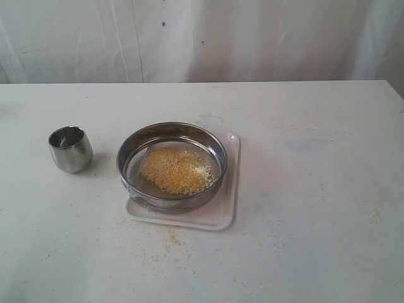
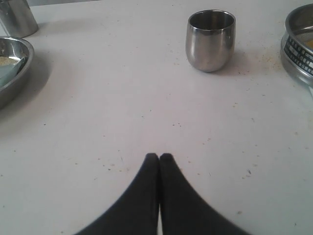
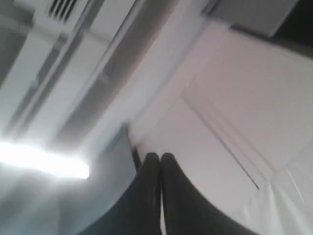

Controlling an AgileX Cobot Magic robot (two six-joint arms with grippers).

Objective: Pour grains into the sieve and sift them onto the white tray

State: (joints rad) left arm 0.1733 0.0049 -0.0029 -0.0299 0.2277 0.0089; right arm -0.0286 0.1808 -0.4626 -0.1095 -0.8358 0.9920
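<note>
We find the sieve and a steel bowl cropped at the left wrist view's edges; right wrist view blurred.

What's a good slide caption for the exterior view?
Grains heaped in the sieve on the white tray, steel cup standing apart on the table.

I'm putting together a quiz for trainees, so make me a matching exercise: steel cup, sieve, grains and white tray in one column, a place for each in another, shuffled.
Column one:
1 steel cup
2 sieve
3 grains
4 white tray

Column two:
A heaped within the steel ring
B upright, standing apart from the rest
C underneath the sieve
D resting on the white tray

Pairs: 1-B, 2-D, 3-A, 4-C
</note>
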